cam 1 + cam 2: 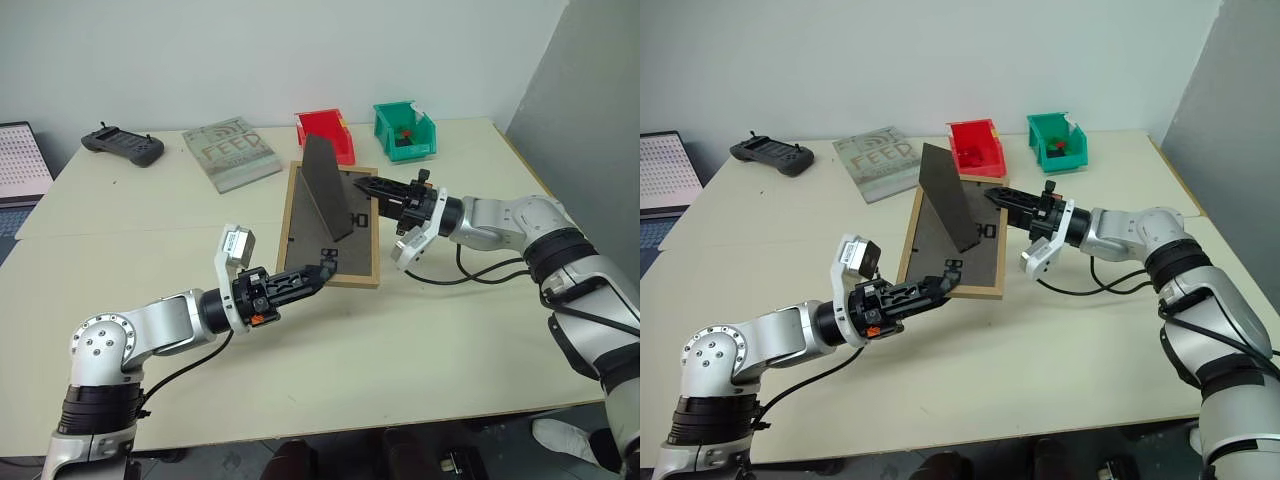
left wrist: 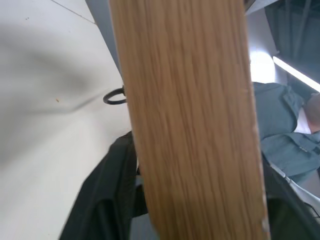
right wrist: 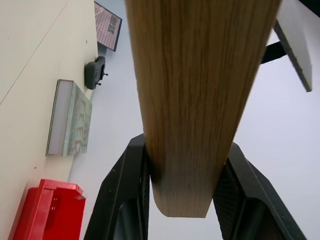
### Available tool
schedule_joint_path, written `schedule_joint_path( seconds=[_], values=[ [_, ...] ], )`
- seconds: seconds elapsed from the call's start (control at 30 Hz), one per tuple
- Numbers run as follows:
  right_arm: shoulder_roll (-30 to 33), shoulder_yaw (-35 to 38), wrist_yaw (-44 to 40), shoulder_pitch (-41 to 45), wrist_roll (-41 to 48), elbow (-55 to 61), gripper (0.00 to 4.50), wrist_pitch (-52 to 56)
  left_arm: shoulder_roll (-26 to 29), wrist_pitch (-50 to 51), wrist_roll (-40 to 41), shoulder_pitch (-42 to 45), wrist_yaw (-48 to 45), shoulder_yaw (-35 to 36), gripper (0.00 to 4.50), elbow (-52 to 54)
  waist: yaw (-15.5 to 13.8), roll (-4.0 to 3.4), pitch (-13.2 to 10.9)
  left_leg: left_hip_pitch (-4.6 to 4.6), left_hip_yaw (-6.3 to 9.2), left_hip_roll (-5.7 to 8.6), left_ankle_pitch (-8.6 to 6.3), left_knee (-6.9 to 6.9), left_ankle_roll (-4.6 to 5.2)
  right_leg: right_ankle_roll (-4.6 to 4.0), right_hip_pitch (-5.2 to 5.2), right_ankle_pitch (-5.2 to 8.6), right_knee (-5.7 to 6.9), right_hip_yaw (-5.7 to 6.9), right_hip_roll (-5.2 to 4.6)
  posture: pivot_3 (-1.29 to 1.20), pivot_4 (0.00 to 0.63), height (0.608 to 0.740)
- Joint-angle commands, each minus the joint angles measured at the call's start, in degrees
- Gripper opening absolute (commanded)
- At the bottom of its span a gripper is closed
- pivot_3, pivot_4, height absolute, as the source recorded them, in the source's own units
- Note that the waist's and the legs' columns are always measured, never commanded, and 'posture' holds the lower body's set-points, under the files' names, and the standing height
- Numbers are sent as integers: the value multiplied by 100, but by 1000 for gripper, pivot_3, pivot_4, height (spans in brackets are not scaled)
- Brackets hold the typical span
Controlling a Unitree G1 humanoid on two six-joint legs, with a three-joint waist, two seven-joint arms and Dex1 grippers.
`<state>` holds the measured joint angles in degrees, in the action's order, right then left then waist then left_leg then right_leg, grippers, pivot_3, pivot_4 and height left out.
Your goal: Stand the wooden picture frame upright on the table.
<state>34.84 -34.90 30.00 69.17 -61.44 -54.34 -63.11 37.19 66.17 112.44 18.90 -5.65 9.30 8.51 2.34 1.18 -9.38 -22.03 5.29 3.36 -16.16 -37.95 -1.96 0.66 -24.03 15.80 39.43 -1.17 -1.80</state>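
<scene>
In the picture centre, both end effectors, left [image 1: 318, 272] and right [image 1: 362, 184], pinch adjacent edges of the wooden picture frame [image 1: 331, 226], lying face-down on the bench [image 1: 420, 330], probably to raise it onto its fold-out stand [image 1: 327, 185].

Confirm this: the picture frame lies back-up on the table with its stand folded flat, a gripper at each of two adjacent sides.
Wrong on the stand. The wooden picture frame does lie back-up between the left gripper and right gripper, but its stand is folded out, as the left eye view shows.
</scene>
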Motion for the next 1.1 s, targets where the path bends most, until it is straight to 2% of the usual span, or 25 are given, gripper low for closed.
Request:
schedule_joint_path(
  seconds=[0.03, 0.07, 0.1, 0.17, 0.23, 0.3, 0.37, 0.47, 0.57, 0.67, 0.83, 0.97, 1.03, 1.1],
  values=[
    [-265, 636, -1306, 105, 1680, -710, 1294, -336, 362, -347, -198, 82, -51, 452, 3379, 43, 11, 1, 0, 1, -3, -3, 0, 0, 0, 0, 3, 0, 0, 1, 0, 0, 150, 740],
    [-397, 792, -1848, 33, 2202, -898, 1294, -352, 449, -453, -404, 110, -85, 562, 3564, 48, 26, 3, -1, 1, -10, -7, 0, 0, 1, 0, 4, 0, -1, 1, 1, 0, 150, 740],
    [-657, 1089, -2862, -112, 3059, -1017, 1294, -97, 534, -634, -608, 115, -69, 751, 3848, 99, 45, 3, -1, 1, -17, -15, 0, 0, 2, -1, 6, -1, -2, 1, 2, 0, 150, 740],
    [-1186, 1786, -5022, -411, 4847, -899, 1294, 974, 728, -938, -1345, -35, -106, 1035, 4264, 486, 76, 4, -2, 2, -21, -20, 0, 0, 3, -1, 10, -1, -6, 3, 4, 0, 150, 740],
    [-1513, 2348, -6636, -545, 6097, -548, 1290, 2265, 898, -1073, -2119, -328, -19, 1035, 4500, 1078, 134, 2, -2, 20, -24, -49, -1, 0, 4, -11, 45, -7, -42, 13, 21, 0, 150, 740],
    [-1656, 2695, -7735, -595, 6832, -173, 1289, 3452, 977, -1269, -2919, -572, 108, 880, 4500, 1646, 102, -3, -5, 25, -27, -77, -5, -8, 12, -18, 62, -12, -59, 14, 44, 0, 150, 740],
    [-1728, 2896, -8395, -603, 7276, 107, 1284, 4531, 921, -1504, -3576, -704, 325, 791, 4500, 2024, 43, -4, -6, 18, -24, -79, -6, -3, 13, -19, 53, -11, -65, 17, 44, 0, 150, 740],
    [-1831, 2890, -9675, -662, 7846, 445, 1283, 6565, 673, -2050, -4651, -862, 460, 555, 4500, 2886, -15, -5, -7, 11, -18, -80, -7, 1, 11, -20, 43, -11, -57, 24, 45, 0, 150, 740],
    [-2020, 2780, -10183, -814, 7891, 505, 1283, 7229, 416, -2378, -5302, -1219, 412, 329, 4500, 3403, -49, -7, -5, 16, -28, -81, -9, 7, 10, -33, 40, -20, -54, 19, 45, 0, 150, 740],
    [-2235, 2801, -10280, -850, 7777, 197, 1283, 7478, 199, -2555, -5686, -1589, 296, 180, 4500, 3609, -51, -8, -5, 19, -47, -87, -10, 8, 10, -35, 34, -21, -43, 16, 45, 0, 150, 740],
    [-2572, 2754, -10192, -1006, 7422, -506, 1283, 7170, 202, -2885, -6701, -2439, -61, -292, 4500, 3949, -52, -7, -5, 6, -59, -91, -10, 7, 10, -36, 24, -21, -43, 19, 46, 0, 150, 740],
    [-2607, 2792, -10271, -1108, 7265, -618, 1283, 7056, -7, -3031, -6955, -2660, -179, -341, 4500, 3929, -87, -8, -6, 3, -63, -92, -10, 4, 10, -35, 24, -22, -43, 19, 46, 0, 150, 740],
    [-2585, 2772, -10187, -1198, 7146, -671, 1985, 6938, -78, -3044, -7062, -2661, -279, -394, 4500, 3872, -87, -7, -6, 4, -62, -92, -10, 2, 11, -34, 26, -23, -43, 20, 46, 0, 150, 740],
    [-2559, 2811, -10127, -1247, 7099, -703, 2394, 6910, -131, -3062, -7164, -2646, -371, -450, 4500, 3816, -81, -7, -6, 13, -63, -92, -11, 3, 13, -34, 34, -23, -42, 21, 46, 0, 150, 740]
  ],
)
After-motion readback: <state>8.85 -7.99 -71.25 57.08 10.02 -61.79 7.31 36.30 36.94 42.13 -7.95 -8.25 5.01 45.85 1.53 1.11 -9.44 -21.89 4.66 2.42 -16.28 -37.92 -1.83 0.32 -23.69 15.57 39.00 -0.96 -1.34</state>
